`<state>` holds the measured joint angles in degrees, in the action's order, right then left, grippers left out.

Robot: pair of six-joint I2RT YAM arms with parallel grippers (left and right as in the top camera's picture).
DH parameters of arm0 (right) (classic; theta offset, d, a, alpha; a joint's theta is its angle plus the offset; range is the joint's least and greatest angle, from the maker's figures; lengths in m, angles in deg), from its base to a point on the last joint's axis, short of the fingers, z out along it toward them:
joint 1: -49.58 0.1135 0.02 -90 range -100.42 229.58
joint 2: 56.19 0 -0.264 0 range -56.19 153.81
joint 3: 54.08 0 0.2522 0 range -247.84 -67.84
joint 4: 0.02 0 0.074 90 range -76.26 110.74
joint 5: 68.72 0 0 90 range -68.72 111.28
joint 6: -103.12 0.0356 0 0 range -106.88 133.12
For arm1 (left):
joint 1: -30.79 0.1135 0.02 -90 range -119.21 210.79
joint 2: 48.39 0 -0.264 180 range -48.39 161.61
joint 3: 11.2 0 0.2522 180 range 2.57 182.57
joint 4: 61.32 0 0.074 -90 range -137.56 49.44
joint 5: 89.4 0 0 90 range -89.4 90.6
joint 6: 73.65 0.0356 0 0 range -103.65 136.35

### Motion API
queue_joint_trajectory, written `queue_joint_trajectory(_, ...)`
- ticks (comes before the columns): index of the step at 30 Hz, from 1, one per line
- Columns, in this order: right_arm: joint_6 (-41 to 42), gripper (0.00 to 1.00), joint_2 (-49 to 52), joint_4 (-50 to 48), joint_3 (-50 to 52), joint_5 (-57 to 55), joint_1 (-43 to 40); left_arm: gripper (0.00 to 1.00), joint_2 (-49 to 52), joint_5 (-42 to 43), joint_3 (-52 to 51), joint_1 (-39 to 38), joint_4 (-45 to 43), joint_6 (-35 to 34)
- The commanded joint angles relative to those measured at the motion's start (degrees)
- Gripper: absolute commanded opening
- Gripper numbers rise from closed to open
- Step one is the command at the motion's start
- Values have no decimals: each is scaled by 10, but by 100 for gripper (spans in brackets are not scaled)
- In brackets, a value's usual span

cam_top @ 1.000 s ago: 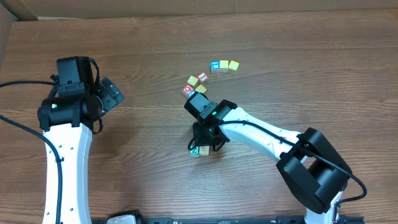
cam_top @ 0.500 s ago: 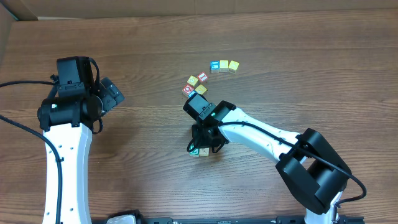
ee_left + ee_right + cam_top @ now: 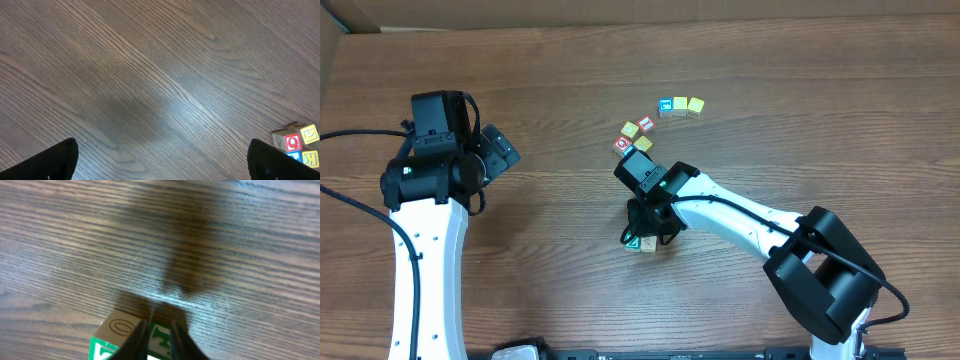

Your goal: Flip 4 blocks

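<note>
A dark brown, wood-grained worktop [image 3: 800, 80] fills the overhead view. Along its far edge runs a pale tan strip [image 3: 340, 15], widest at the left corner; what it is cannot be told. One red cube [image 3: 645, 123] lies a little past the middle of the worktop. A second red cube [image 3: 622, 146] lies near it, closer to the front and to the left, not touching it. At the front edge a pale rounded thing [image 3: 520, 351] is cut off. The left wrist view shows a red Q cube [image 3: 292, 142] low on the right. The right wrist view shows fine scratches [image 3: 142, 260] in the grain.
</note>
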<state>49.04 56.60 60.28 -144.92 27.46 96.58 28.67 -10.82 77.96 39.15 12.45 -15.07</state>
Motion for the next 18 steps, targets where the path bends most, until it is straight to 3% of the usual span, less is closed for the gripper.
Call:
queue_joint_trajectory(1,-3,27,-3,3,-14,-1,-18,100,5,-7,7,2,0,-3)
queue_joint_trajectory(5,-19,41,-3,5,-18,0,-45,100,5,-7,7,2,0,-3)
queue_joint_trajectory(10,-41,43,-3,18,-30,1,-79,100,5,-7,7,2,0,-3)
queue_joint_trajectory(18,-95,59,-3,157,-216,-1,-132,100,5,-7,7,2,0,-3)
